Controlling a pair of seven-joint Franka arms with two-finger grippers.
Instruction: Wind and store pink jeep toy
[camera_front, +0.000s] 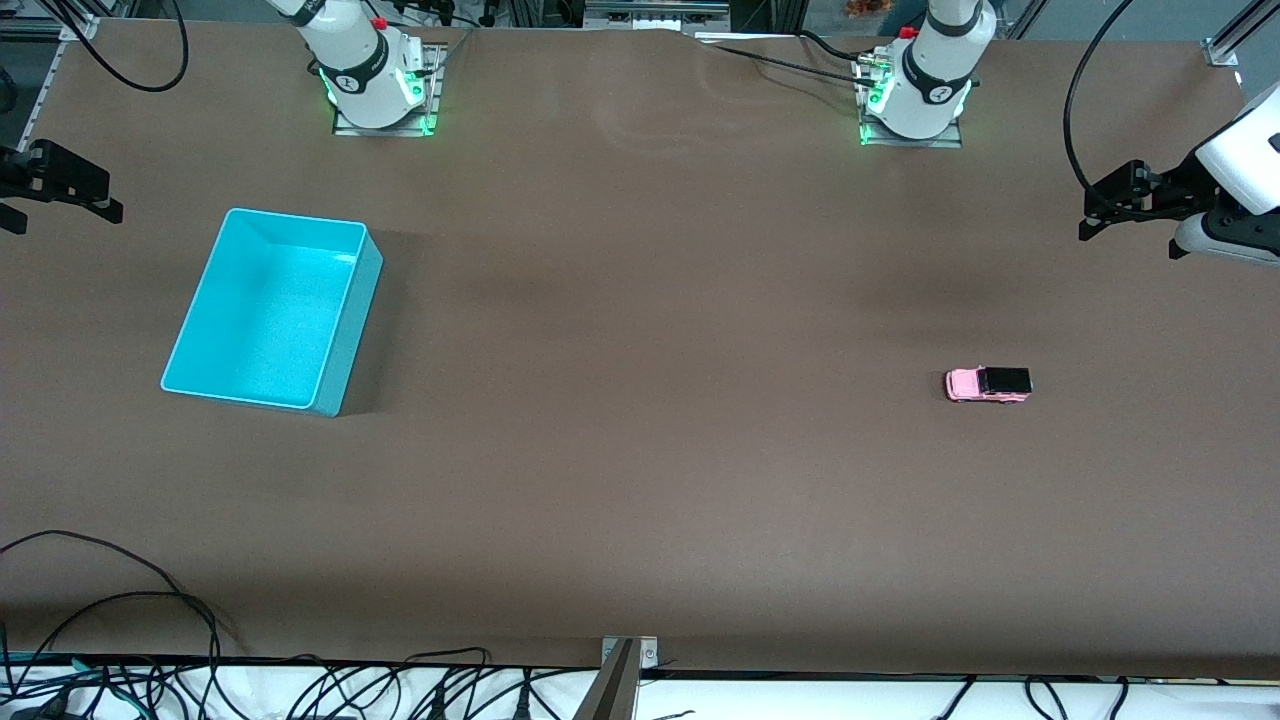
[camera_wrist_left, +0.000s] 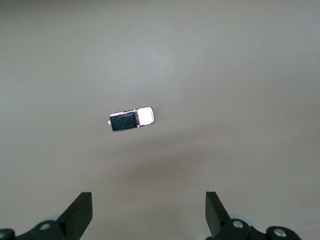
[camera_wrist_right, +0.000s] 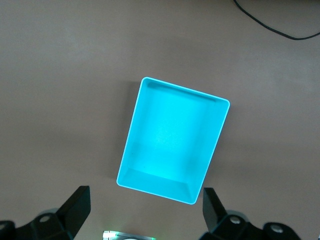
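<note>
— Where's your pink jeep toy?

— On the table, well apart from the turquoise bin, toward the left arm's end, untouched.

— And your grippers?

— Your left gripper hangs high over the table near the jeep, fingers spread wide, holding nothing. Your right gripper waits above the bin, fingers likewise apart.

Glossy plastic pink jeep toy and turquoise bin; matt brown table.
</note>
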